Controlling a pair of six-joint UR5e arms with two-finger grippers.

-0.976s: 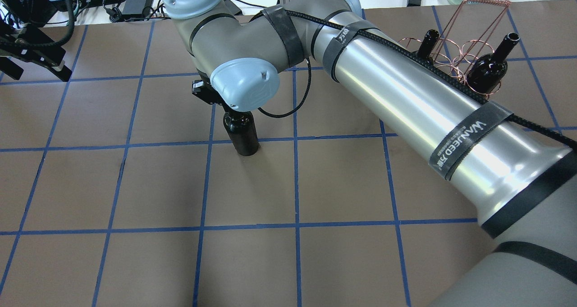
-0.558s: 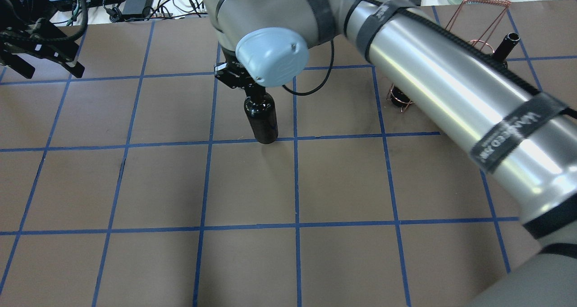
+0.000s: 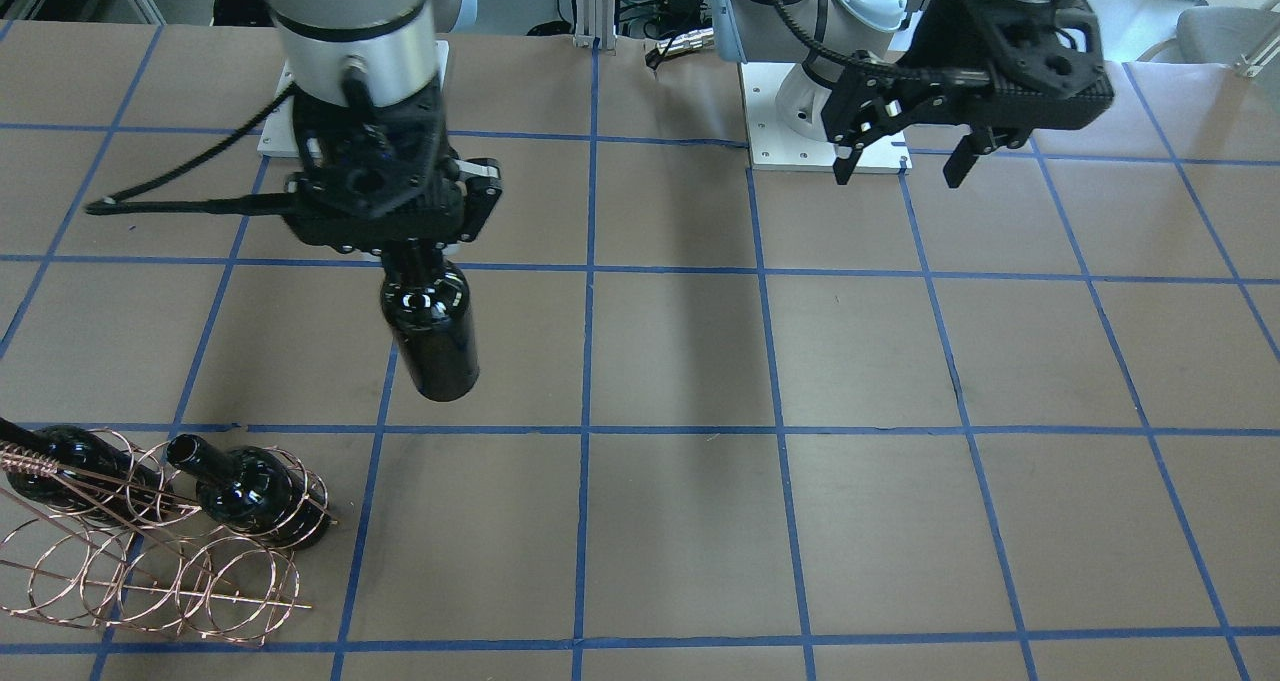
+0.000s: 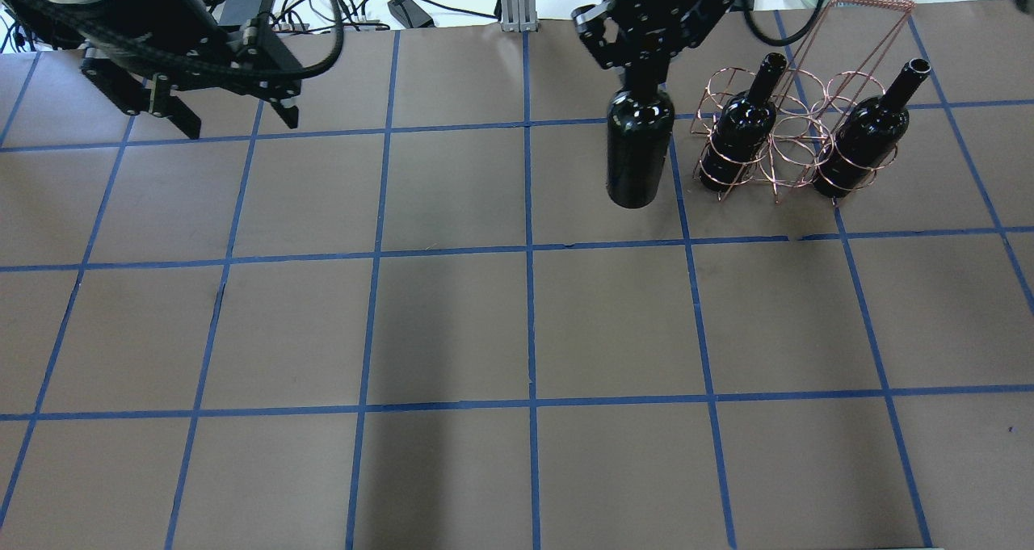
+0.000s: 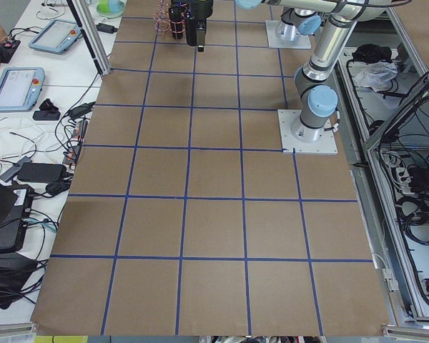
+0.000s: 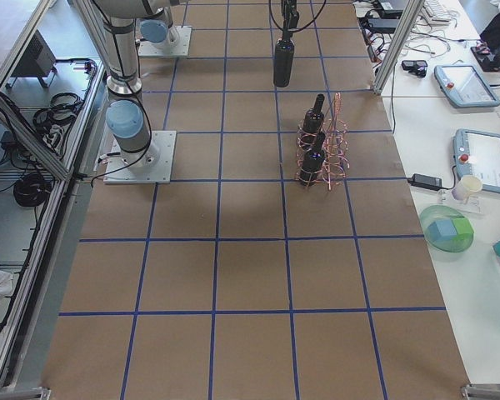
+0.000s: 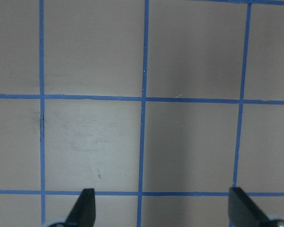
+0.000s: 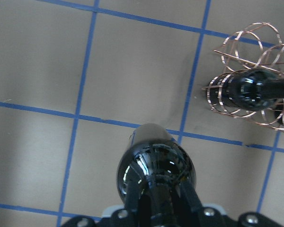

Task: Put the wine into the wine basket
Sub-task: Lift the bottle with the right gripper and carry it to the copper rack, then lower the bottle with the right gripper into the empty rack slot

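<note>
Transfer under way: bottle moving from mid-table to the rack.
Wine basket (image 4: pixel 788 142) holds two bottles, middle loops free; wine (image 4: pixel 639 150) hangs upright just beside it, neck clamped in right gripper (image 4: pixel 645 69); left gripper (image 4: pixel 236 120) empty but moving, fingers apart.

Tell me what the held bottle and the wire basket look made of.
Wine bottle: likely glass, glossy near-black; sharp light reflections on its shoulder. Wine basket: thin metal wire by the look, shiny copper tone; see-through loops, coiled handle.
</note>
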